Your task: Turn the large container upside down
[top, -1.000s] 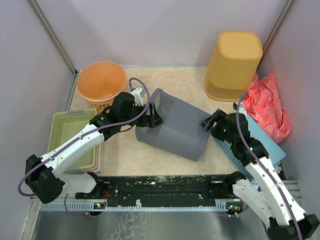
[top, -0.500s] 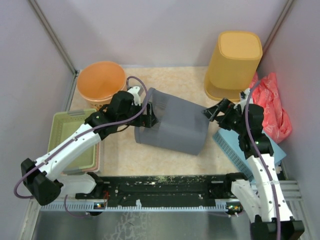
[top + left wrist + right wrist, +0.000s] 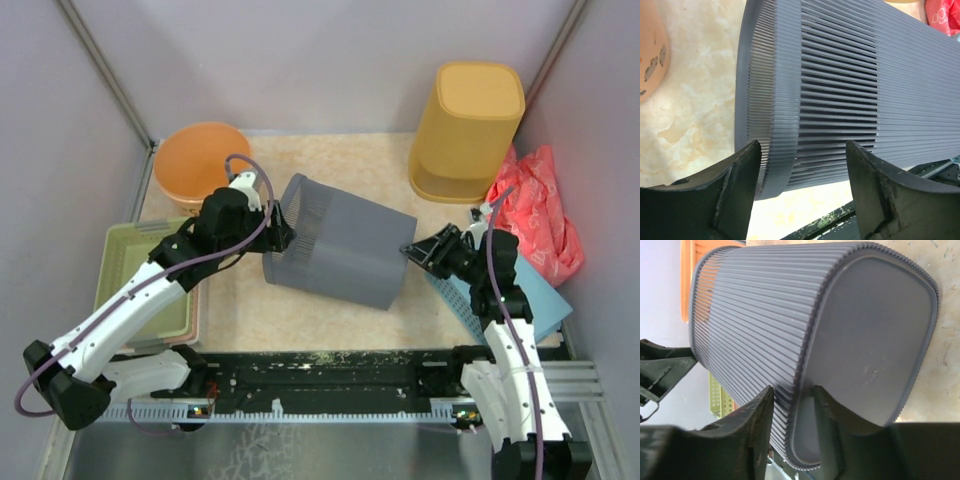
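Observation:
The large container [image 3: 345, 250] is a grey ribbed bin lying on its side in the middle of the table, its open rim to the left and its flat base to the right. My left gripper [image 3: 280, 235] is open at the rim; in the left wrist view [image 3: 802, 147] its fingers stand wide apart with the rim of the bin [image 3: 840, 75] just beyond them, not gripped. My right gripper [image 3: 412, 250] is at the base corner. In the right wrist view [image 3: 792, 390] its fingers pinch the base edge of the bin [image 3: 790, 315], one on the ribbed side, one on the flat base.
A yellow bin [image 3: 468, 125] stands upside down at the back right. An orange tub [image 3: 200, 160] is at the back left, a green tray [image 3: 140, 280] on the left. A red bag [image 3: 535, 210] and a blue slotted tray [image 3: 500, 290] lie on the right. A black rail [image 3: 320, 375] runs along the front.
My left gripper has drawn back left from the bin's rim. My right gripper swung up, then came down onto the base corner. The bin shifted a little left.

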Tool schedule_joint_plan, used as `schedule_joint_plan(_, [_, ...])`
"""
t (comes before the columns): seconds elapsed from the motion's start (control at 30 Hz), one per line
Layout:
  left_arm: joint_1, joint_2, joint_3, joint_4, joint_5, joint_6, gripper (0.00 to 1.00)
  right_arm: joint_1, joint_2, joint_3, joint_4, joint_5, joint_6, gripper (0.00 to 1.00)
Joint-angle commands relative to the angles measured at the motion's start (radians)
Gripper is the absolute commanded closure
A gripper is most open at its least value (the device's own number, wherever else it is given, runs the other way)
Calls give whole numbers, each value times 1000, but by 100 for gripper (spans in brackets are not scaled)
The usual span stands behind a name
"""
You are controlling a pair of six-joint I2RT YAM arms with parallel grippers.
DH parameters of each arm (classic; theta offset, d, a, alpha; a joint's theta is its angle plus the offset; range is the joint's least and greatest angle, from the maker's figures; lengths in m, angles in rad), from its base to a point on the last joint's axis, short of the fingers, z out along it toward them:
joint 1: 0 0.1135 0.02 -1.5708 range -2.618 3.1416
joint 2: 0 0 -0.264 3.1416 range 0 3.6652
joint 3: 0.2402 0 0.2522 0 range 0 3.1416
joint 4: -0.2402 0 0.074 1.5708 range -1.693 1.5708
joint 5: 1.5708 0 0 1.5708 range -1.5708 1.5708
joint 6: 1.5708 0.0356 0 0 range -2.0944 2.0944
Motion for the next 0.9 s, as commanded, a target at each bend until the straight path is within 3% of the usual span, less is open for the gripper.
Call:
schedule_joint_plan(0.0, [15,6,-19,31,3,-18,33,-3,-23,2,118,-53,57,69])
schedule_joint_plan(0.13, [26,25,-31,35,12,-16,63,-3,-21,50,67,-43,30,88])
schedule_joint_plan(0.23, [26,37,-37,51,35,-18,72,-2,-21,83,63,-73,40,95])
schedule_joint_plan(0.53, [26,86,-48,112,103,-10,56,21,-16,237,80,-146,94,96])
schedule_joint_plan(0.87, [26,180,-59,246,247,-19,54,90,16,405,58,-128,79,96])
